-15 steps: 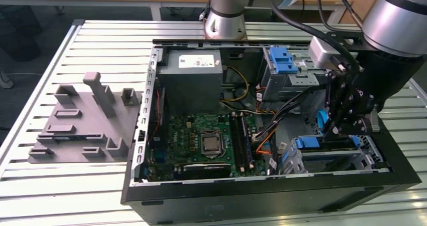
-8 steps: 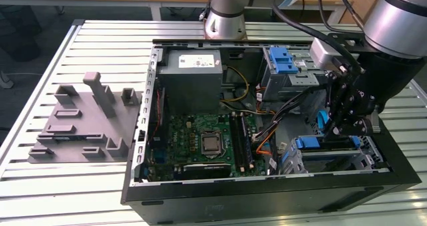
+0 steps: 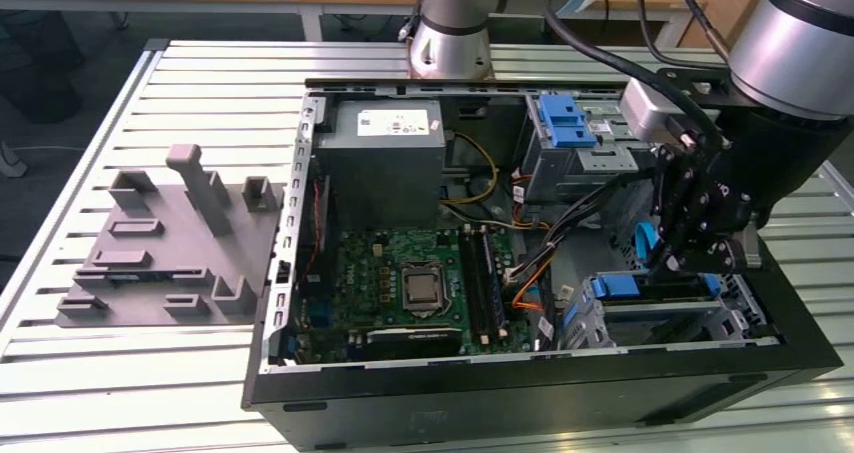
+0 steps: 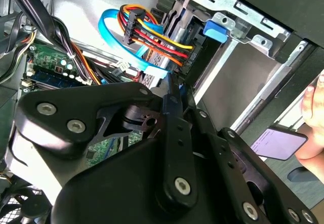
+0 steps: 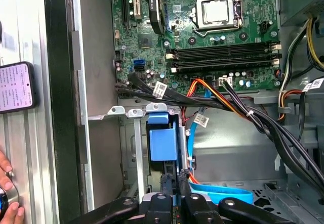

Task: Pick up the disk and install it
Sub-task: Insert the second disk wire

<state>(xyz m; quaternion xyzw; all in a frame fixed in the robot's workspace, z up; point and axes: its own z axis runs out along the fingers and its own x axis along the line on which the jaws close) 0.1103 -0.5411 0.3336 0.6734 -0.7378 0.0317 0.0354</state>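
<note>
The disk (image 3: 654, 295) lies low in the silver drive cage at the near corner of the open computer case, on the exterior view's right, its blue bracket up. In the first wrist view that blue bracket (image 5: 163, 138) sits between the cage's silver rails. My gripper (image 3: 694, 263) hangs right over the cage. Its thin black fingers stand close together. In the second wrist view the gripper (image 4: 175, 85) ends beside the red, yellow and blue cables. I cannot tell whether the fingertips touch the disk.
A second cage with a blue latch (image 3: 574, 128) and the grey power supply (image 3: 387, 138) stand at the case's back. The green motherboard (image 3: 414, 283) fills its floor. Cable bundles (image 5: 243, 113) cross beside the cage. A grey fixture (image 3: 160, 243) lies on the table. A hand (image 4: 311, 118) holds a phone (image 4: 278, 143) outside the case.
</note>
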